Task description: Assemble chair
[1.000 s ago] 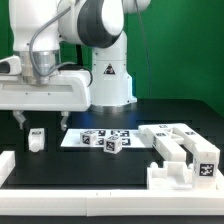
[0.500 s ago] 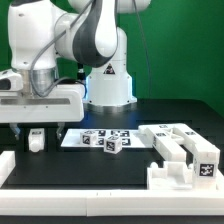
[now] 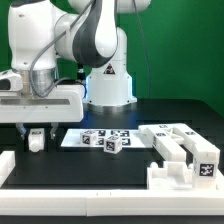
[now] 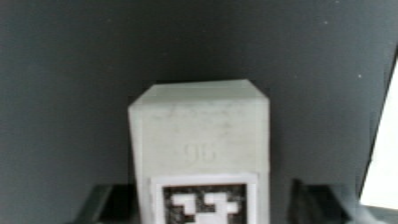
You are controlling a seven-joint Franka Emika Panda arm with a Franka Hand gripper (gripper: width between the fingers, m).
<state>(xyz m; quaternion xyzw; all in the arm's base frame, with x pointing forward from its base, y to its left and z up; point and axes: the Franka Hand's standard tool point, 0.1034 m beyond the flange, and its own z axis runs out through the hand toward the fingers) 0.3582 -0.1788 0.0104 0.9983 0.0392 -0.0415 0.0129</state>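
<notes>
Chair assembly [image 3: 185,155], white and stepped, sits nearest, at the exterior view's right. Farther back at the left, a small tagged block [image 3: 36,141] lies on its side on the black table [image 3: 100,167] between the fingers of the gripper [image 3: 37,132]; whether they pinch it cannot be told. The marker board [image 3: 74,138] lies just beside

Exterior cam: parked out front of counter [image 3: 70,168], a bit above its surface, facing back toward robot base [image 3: 108,78] and green backdrop [image 3: 185,50]. Mid distance, whole work area fits, top of arm [image 3: 80,35] cropped. Wrist cam: rides on the arm, looks down past pincer [image 3: 37,131] at dark counter, super close (small white block [image 4: 201,140] fills about a quarter of frame). Overlap: that same block [image 3: 36,140], at exterior view's left, plus the counter patch around it.
</notes>
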